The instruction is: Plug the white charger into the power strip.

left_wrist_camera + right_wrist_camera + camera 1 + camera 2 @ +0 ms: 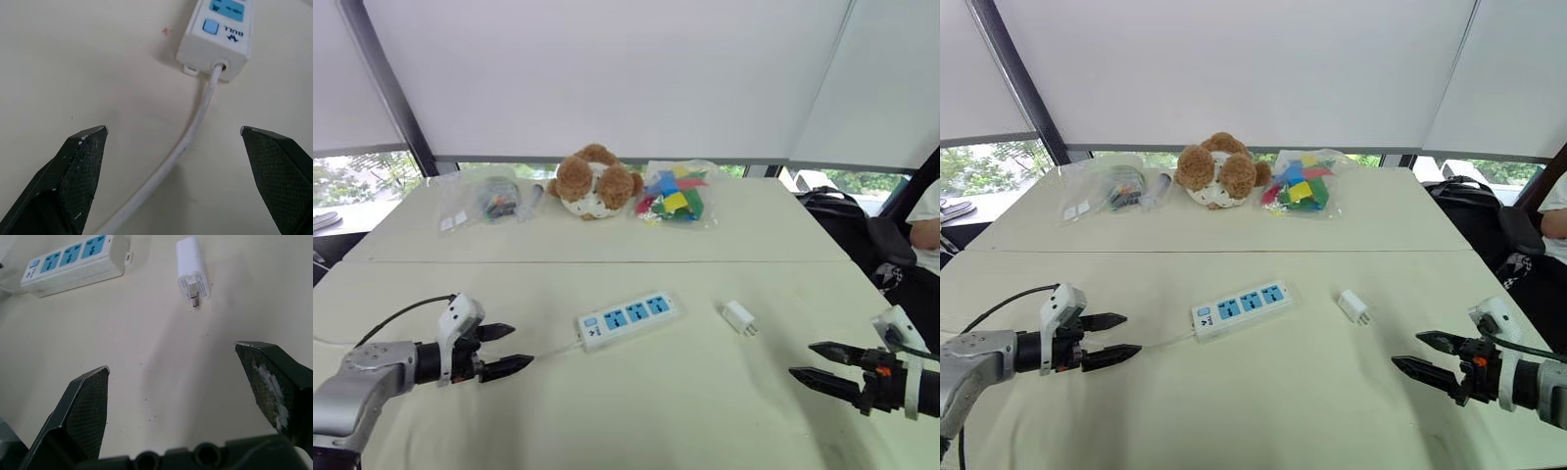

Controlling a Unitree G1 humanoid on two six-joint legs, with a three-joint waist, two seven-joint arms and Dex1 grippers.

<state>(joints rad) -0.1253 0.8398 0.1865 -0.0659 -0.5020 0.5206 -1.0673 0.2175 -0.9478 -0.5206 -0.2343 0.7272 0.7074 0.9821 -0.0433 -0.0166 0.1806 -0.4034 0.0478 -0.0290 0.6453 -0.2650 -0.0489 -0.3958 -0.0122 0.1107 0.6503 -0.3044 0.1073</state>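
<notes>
The power strip lies flat on the cream table, three blue socket faces up, its white cord trailing toward my left side. The white charger lies on its side a short way to the strip's right, prongs pointing toward me. My left gripper hovers open to the left of the strip, aimed at its cord end, nothing between the fingers. Well to the right of the charger, my right gripper is open and empty above the table. In the right wrist view the charger and the strip lie ahead of the fingers.
Along the far table stand a brown plush toy, a clear bag of colourful pieces and two clear bags of small parts. A black bag and a person's sleeve are at the right edge.
</notes>
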